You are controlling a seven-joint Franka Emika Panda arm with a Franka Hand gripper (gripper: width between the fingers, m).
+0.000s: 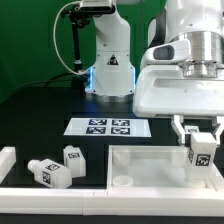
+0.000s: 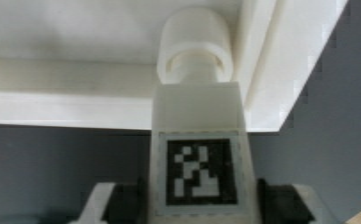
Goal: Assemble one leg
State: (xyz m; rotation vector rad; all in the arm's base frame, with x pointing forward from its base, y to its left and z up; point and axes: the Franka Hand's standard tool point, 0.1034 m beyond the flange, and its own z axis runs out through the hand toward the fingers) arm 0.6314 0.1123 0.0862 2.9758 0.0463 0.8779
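My gripper [image 1: 199, 139] is shut on a white leg [image 1: 200, 152] with a black-and-white tag and holds it upright over the right part of the large white square panel [image 1: 130, 158]. In the wrist view the held leg [image 2: 200, 150] fills the middle between my fingers [image 2: 109, 200], and its rounded end sits in the panel's round corner socket. Two more legs [image 1: 47, 172] [image 1: 73, 157] lie loose on the table at the exterior view's left.
The marker board [image 1: 107, 127] lies behind the panel. A white L-shaped wall [image 1: 10, 160] runs along the front and left edges of the table. The arm's base [image 1: 108, 60] stands at the back.
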